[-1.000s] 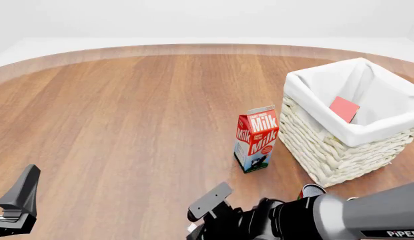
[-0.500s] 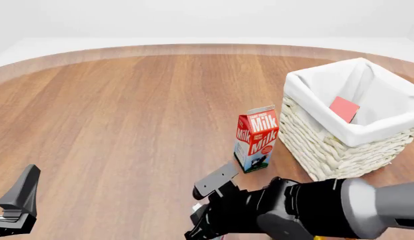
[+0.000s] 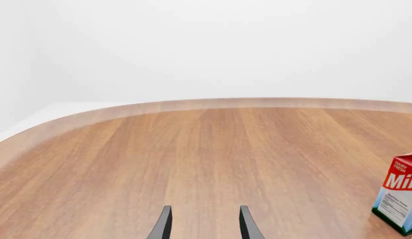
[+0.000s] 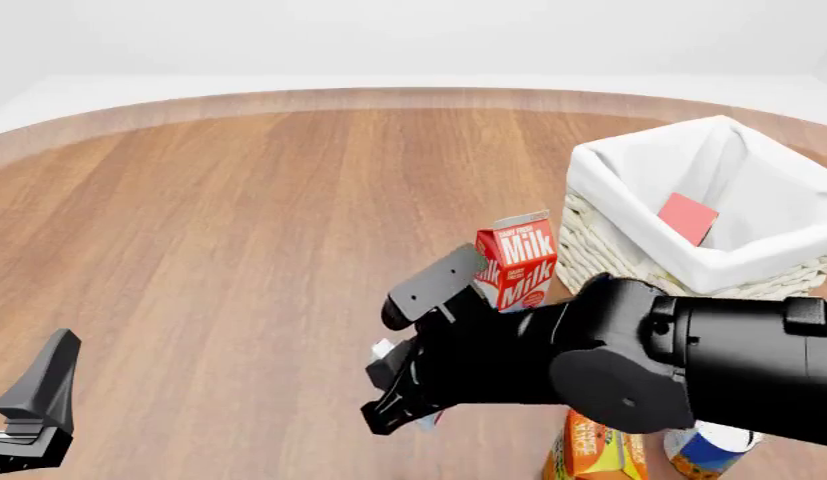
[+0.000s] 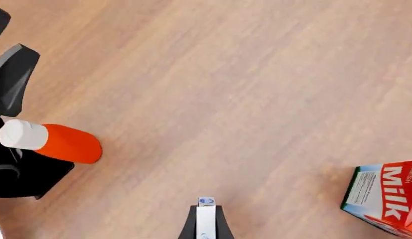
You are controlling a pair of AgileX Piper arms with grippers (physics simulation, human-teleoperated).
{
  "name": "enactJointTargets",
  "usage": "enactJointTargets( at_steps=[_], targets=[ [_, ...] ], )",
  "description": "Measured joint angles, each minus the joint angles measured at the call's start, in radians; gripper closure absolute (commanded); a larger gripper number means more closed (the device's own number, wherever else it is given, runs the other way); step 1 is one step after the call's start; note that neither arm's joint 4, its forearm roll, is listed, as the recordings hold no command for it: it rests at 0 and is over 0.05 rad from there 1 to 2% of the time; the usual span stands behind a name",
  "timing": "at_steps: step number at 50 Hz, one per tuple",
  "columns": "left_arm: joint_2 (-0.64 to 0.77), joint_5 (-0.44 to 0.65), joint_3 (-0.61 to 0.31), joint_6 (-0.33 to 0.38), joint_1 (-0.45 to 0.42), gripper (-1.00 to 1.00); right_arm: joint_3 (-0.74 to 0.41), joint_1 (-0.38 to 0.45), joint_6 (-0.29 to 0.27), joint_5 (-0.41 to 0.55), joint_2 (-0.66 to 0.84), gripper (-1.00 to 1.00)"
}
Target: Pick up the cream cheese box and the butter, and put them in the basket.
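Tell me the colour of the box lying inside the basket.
Red: the butter against the basket lining, clearest in the front view.

Right arm (image 4: 653, 355), lower right of the front view: showing glossy black rounded housings, with flat matte dark grey fingers (image 4: 436, 285) jutting toward frame centre. Left gripper (image 4: 33, 405), lower left corner: showing a dark grey wedge-shaped finger on a black base. Left wrist view, bottom centre: two thin black tapered fingertips (image 3: 164, 225) showing. No cables, screws or markings showing.
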Motion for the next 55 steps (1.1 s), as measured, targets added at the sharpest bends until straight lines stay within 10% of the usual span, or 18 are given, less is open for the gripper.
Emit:
enactJointTargets(
  at_steps=[22,55],
  targets=[
    [0.0,0.0,0.0,0.0,0.0,-1.0,-0.131,-0.02,-0.104,0.143,-0.145,1.0],
    [0.0,0.0,0.0,0.0,0.0,-1.0,-0.241,-0.287,-0.235,0.316,-0.428,1.0]
  ],
)
